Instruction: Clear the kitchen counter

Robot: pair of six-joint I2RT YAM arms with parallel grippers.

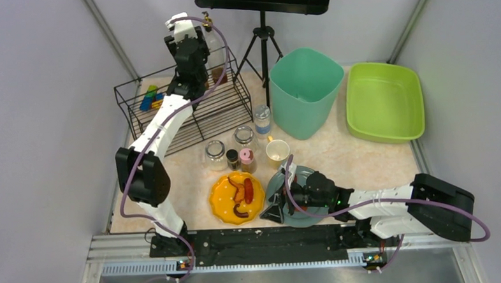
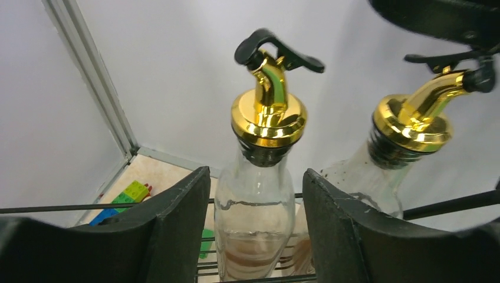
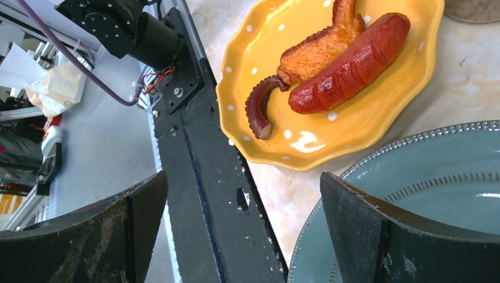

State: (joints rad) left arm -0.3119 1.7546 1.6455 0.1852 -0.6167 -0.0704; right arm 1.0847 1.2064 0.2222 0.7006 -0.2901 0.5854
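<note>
The kitchen counter carries jars, a cup and two plates. At its back left, inside the black wire rack, my left gripper is open around a glass oil bottle with a gold pourer. There is a gap between the bottle and each finger. From above, that gripper covers the bottle. My right gripper hangs open and empty over the left rim of the teal plate and the black front rail. The top view shows this gripper at the counter's front.
A second oil bottle and toy bricks share the rack. A yellow plate holds a sausage and other food. Two glass jars, spice jars, a small bottle, a cup, a teal bin and a green tub stand behind.
</note>
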